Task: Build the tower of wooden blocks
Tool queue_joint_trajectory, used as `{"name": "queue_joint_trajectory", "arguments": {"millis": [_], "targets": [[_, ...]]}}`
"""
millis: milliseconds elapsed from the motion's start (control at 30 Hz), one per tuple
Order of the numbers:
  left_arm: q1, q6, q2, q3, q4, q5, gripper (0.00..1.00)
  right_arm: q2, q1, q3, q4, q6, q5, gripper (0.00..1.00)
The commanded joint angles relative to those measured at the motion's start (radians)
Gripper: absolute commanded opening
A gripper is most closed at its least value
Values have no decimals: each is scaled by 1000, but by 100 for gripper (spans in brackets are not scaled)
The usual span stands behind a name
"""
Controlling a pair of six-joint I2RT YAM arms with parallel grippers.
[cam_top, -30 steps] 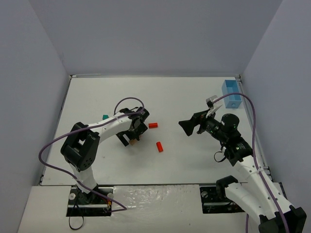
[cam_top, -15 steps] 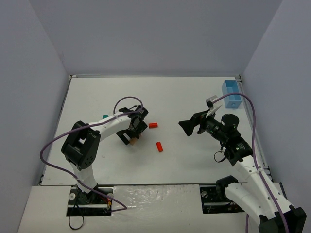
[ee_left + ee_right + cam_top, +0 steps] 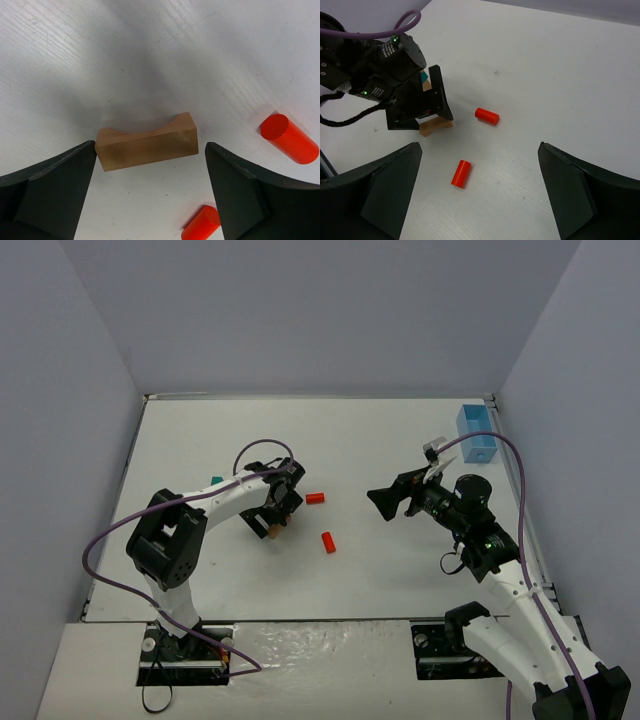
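A tan arch block [image 3: 146, 142] lies on the white table between the open fingers of my left gripper [image 3: 150, 150]. The left finger is at its end and the right finger stands apart. From above, the left gripper [image 3: 281, 508] hangs over the tan block [image 3: 270, 532]. Two red cylinders [image 3: 315, 498] [image 3: 327, 542] lie flat to its right; they also show in the right wrist view [image 3: 486, 116] [image 3: 461, 173]. A teal block [image 3: 216, 481] lies behind the left arm. No yellow block shows. My right gripper [image 3: 385, 502] is open, empty and raised [image 3: 480, 150].
A light-blue bin [image 3: 476, 433] stands at the far right corner of the table. Grey walls close the table on three sides. A purple cable loops over the left arm [image 3: 262, 448].
The left wrist has shifted very slightly over the tan block. The blocks and the right arm have not moved.
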Motion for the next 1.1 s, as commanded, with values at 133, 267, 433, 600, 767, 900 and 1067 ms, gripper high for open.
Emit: {"name": "queue_joint_trajectory", "arguments": {"millis": [133,267,433,600,767,900,1067], "targets": [[8,-23,-34,-9,-3,-5,82,-3,5,6,66,0,-16,100],[9,-21,-34,-8,-3,-5,77,-3,5,6,67,1,-16,100],[10,-15,-42,-10,-4,-5,62,-1,5,6,68,0,-16,100],[10,26,-81,-21,-7,-12,36,1,5,6,67,1,-14,100],[11,175,-127,22,-44,7,25,0,5,8,66,0,-11,100],[11,383,-174,119,-170,-2,24,0,5,8,64,-2,-6,100],[23,616,-286,232,-295,-60,21,2,4,11,63,-2,0,100]]}}
